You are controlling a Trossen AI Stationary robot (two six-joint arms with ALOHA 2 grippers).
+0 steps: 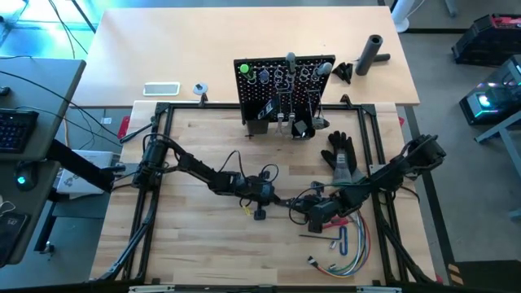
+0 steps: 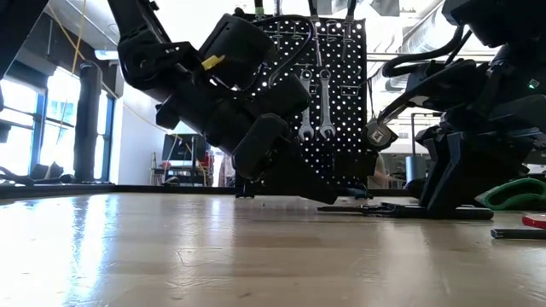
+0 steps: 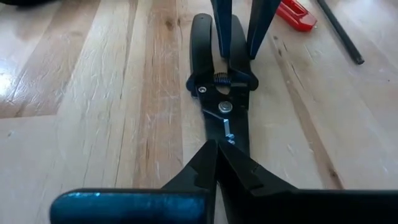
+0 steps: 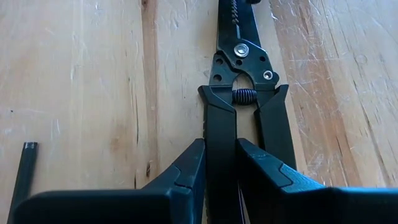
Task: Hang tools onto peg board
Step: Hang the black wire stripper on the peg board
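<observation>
Black pliers (image 1: 286,202) lie flat on the wooden table between my two grippers, with the spring (image 4: 244,96) showing between the handles. My left gripper (image 3: 217,149) comes in from the table's left and is shut at the pliers' nose end. My right gripper (image 4: 221,163) comes from the right, shut on one handle. At the table's far side stands the black peg board (image 1: 281,89), with wrenches (image 2: 316,94) hanging on it. My left gripper has its two fingers (image 3: 193,174) closed together on the pliers' nose (image 3: 227,132), just beyond the pivot; the fingertips hide the tip. They slant down from the table's left, along the pliers, which lie flat on the table. My right gripper pinches one handle (image 4: 220,127) between its two fingers, a little behind the spring. The other handle (image 4: 273,127) lies outside the hold. The fingers slant down from the table's right, along the handle. The pliers rest flat on the wood.
A black glove (image 1: 342,159) lies behind my right gripper. Near the front right edge are a bundle of coloured wires (image 1: 346,252), a red-handled tool (image 3: 297,14) and a thin black rod (image 3: 339,31). A black cylinder (image 1: 373,53) lies on the far table.
</observation>
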